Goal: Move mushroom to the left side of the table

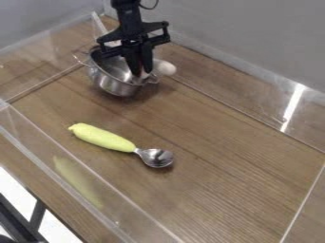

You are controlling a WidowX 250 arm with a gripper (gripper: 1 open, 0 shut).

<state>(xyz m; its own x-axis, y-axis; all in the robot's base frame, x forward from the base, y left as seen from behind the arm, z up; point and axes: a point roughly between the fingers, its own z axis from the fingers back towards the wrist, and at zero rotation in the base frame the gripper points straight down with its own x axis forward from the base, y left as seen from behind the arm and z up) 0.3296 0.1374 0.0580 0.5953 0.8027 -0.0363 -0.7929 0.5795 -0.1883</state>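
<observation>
Claw grips pale, rounded mushroom beside steel pot

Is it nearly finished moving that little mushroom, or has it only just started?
Partway. Done: the gripper looks closed on the mushroom. In hand: it is carrying it low, right beside the steel pot. Left: setting it down on the table and letting go. The spoon lies untouched.

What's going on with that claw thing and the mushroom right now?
Gripper shut on mushroom, low over the table. Steel pot directly beneath and beside. Spoon lies apart, nearer the camera.
</observation>
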